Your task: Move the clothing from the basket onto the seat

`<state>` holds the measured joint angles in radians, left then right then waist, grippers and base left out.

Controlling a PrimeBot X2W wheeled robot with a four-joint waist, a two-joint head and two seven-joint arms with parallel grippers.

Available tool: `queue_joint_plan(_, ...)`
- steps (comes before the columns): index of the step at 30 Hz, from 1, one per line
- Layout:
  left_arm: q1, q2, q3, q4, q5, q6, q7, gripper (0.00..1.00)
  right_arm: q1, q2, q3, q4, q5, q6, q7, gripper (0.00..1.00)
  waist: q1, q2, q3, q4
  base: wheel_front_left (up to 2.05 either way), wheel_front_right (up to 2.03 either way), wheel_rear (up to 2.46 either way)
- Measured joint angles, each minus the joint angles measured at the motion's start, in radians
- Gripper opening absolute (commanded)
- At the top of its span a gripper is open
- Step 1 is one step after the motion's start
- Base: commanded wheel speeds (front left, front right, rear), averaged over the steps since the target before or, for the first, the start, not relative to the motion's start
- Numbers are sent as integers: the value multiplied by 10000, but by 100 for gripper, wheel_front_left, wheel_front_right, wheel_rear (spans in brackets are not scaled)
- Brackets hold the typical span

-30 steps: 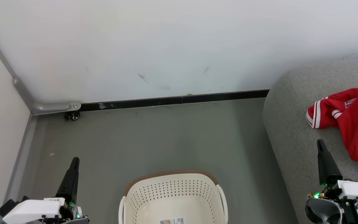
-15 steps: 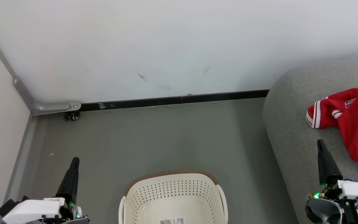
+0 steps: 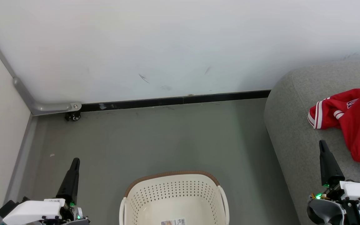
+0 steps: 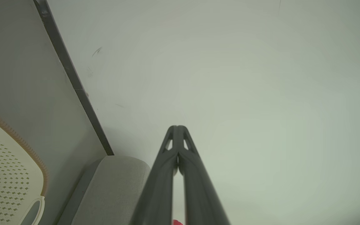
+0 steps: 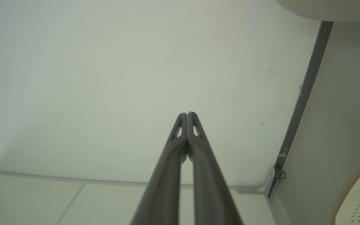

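Nothing moved; red clothing (image 3: 359, 128) w/ striped trim on seat (image 3: 292, 134).

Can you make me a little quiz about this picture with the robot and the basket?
1. True or false: the red clothing lies in the basket.
2. What is on the basket's inside bottom? A) a sock B) a barcode sticker C) a ball
3. Fill in: the left end effector and the right end effector are both ___.
Key: 1 false, it lies on the grey seat; 2 B; 3 shut.
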<state>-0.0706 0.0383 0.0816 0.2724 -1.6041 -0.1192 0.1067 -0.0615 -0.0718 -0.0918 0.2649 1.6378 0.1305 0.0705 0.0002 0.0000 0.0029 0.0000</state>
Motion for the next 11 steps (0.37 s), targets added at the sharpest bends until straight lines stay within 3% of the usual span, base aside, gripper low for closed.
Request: queue_joint_plan(11, 0, 0, 0, 0, 0, 0, 0, 0, 0, 6, -6, 0, 0, 0, 0, 0, 0, 0, 0, 0, 0, 0, 0)
